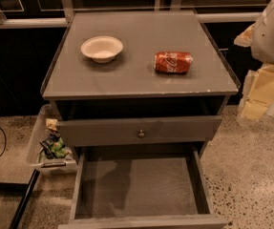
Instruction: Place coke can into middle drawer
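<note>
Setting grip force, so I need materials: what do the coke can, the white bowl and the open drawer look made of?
The coke can: thin metal, probably aluminium; glossy red print, silvery end. The white bowl: matte, thin-rimmed, perhaps paper or foam; hard to tell. The middle drawer: matte grey panels, likely painted wood or laminate. The gripper hangs right of the cabinet, clear of all three.
</note>
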You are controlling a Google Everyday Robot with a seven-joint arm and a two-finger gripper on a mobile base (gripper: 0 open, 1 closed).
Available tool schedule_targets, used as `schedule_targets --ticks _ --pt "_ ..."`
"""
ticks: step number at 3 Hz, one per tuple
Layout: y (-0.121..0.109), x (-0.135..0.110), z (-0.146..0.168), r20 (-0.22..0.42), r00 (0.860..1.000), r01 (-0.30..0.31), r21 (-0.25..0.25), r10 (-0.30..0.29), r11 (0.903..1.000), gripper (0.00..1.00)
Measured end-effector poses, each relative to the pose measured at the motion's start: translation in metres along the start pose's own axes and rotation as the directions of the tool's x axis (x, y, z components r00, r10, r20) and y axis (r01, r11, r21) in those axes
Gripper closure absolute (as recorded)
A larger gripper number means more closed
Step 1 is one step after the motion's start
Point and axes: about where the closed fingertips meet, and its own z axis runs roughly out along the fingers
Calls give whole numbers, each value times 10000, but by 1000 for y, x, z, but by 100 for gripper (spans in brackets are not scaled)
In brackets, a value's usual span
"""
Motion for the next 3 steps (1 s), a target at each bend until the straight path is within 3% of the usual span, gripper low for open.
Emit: schedule_targets --ticks 2,3 --pt "-7 -2 -2 208 9997 -135 218 131 9997 0" --pt "-33 -13 8 1182 9915 -610 534 544 9967 0"
